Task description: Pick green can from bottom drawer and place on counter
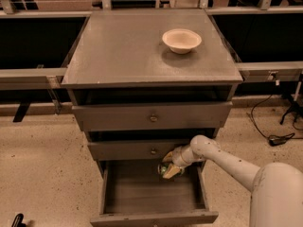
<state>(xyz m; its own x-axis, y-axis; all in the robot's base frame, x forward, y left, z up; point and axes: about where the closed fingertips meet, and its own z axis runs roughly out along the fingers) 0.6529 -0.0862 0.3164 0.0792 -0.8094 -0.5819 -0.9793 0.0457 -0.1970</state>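
Quick count: one counter [132, 51] with three drawers [118, 117] under it. Just one of them, the bottom drawer [151, 195], is pulled well out. I can make out two knobs [153, 118], one on the top drawer front and one on the middle one. One bowl [181, 40] sits on the counter. There's one can [164, 170], green. One arm [227, 160] with one gripper [169, 163], which is over the back of the bottom drawer, just under the middle drawer front, with its two fingers clamped round that can. One dark cable [279, 137] lies on the floor to the right.
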